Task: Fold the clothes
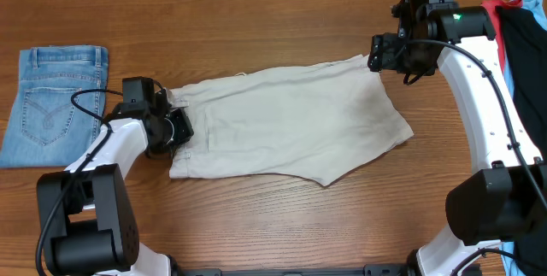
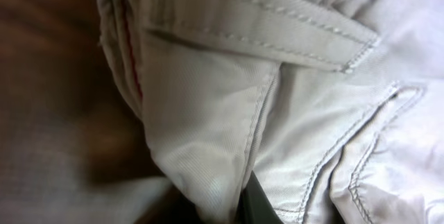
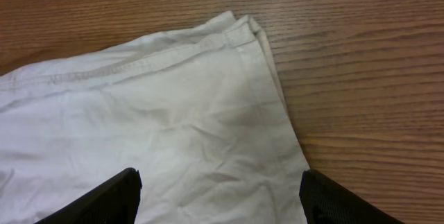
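table (image 1: pixel 282 225): brown wood grain; everything here lies on it.
shorts (image 1: pixel 282 126): pale cream, spread flat across the middle of the table. the waistband end is toward the left arm and the leg hems toward the right arm. the cloth is lightly creased.
left fingers (image 2: pixel 255 200): closed together and clamped on the waistband end of the shorts. in the left wrist view only a dark sliver of one finger shows at the bottom edge, with a fold of cloth bunched right against it.
left arm: low over the table at the left edge of the shorts.
belt loop (image 2: pixel 263 23): a flat stitched strip lying slantwise across the top of the left wrist view, above the pinched fold.
red line (image 2: pixel 133 64): a thin red trace just inside the waistband edge; too blurred to say what it is.
right fingers (image 3: pixel 118 196): apart, gripping nothing. both dark tips show at the bottom of the right wrist view, with cream cloth under the gap.
right fingers, place: at the far right corner of the shorts; cannot tell whether they touch the cloth.
hem corner (image 3: pixel 243 30): layers sit slightly offset here, and a stitched hem runs off to the left.
jeans (image 1: pixel 55 105): light-blue denim, folded, back pocket up, at the left of the table, apart from the shorts.
pile (image 1: pixel 521 37): red, light-blue and black garments at the far right edge, beside the right arm.
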